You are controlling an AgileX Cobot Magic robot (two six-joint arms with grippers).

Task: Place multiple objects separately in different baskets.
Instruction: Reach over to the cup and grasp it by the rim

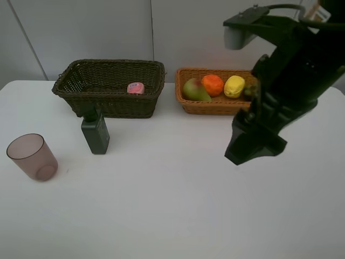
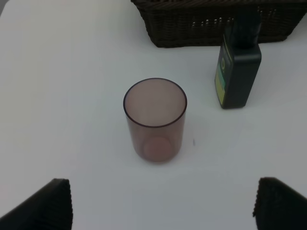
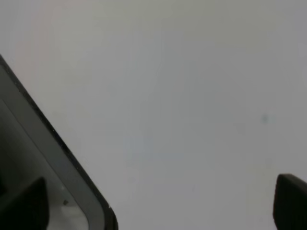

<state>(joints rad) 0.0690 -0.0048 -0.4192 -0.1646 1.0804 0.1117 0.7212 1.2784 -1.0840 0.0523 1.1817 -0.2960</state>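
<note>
The dark olive-brown basket (image 1: 108, 86) holds a small pink bottle (image 1: 136, 88). In the light tan basket (image 1: 186, 102) lie a pear (image 1: 195, 90), an orange (image 1: 213, 84) and a lemon (image 1: 234, 86). A dark green bottle (image 1: 95, 132) (image 2: 238, 72) stands upright in front of the dark basket (image 2: 211, 19). The mauve cup (image 1: 32, 156) (image 2: 155, 120) stands upright at the left. My left gripper (image 2: 163, 211) is open, short of the cup, and does not show in the exterior view. My right gripper (image 1: 253, 145) (image 3: 158, 206) hangs open over bare table in front of the tan basket.
The right arm (image 1: 291, 70) covers the tan basket's right end. A white wall stands behind both baskets. The white table (image 1: 172, 205) stretches toward the front edge.
</note>
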